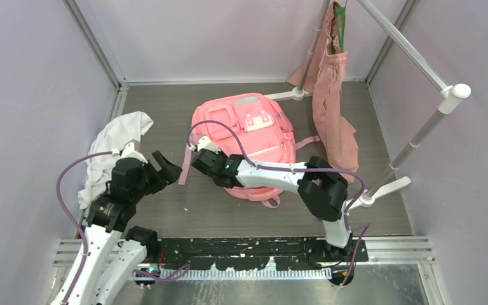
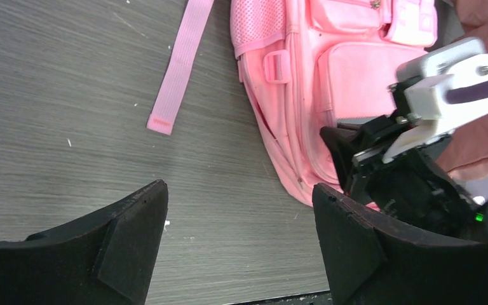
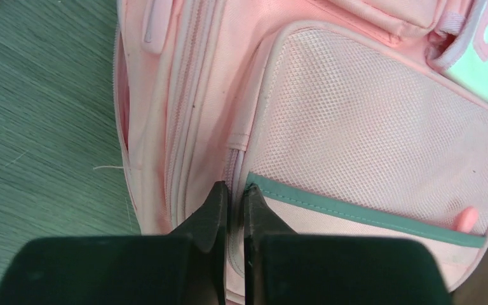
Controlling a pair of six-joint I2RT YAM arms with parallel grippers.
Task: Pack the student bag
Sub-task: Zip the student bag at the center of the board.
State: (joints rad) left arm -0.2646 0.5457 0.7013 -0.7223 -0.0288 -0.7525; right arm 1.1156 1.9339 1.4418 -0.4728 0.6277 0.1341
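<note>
The pink student bag (image 1: pixel 248 127) lies flat in the middle of the table, front pockets facing up. My right gripper (image 1: pixel 198 159) is at the bag's left side. In the right wrist view its jaws (image 3: pixel 236 189) are pinched onto a narrow strip of the bag's zip seam (image 3: pixel 234 159), beside the large front pocket. My left gripper (image 1: pixel 167 166) hovers over bare table just left of the bag. Its fingers (image 2: pixel 240 190) stand wide open with nothing between them. From there I see the bag (image 2: pixel 356 70) and the right gripper (image 2: pixel 381 159) to the right.
A white cloth (image 1: pixel 117 136) lies crumpled at the far left by the wall. A dusty-pink garment (image 1: pixel 333 108) hangs with a green hanger from the white rail rack (image 1: pixel 419 63) at the back right. A loose pink strap (image 2: pixel 181 63) trails from the bag across the table.
</note>
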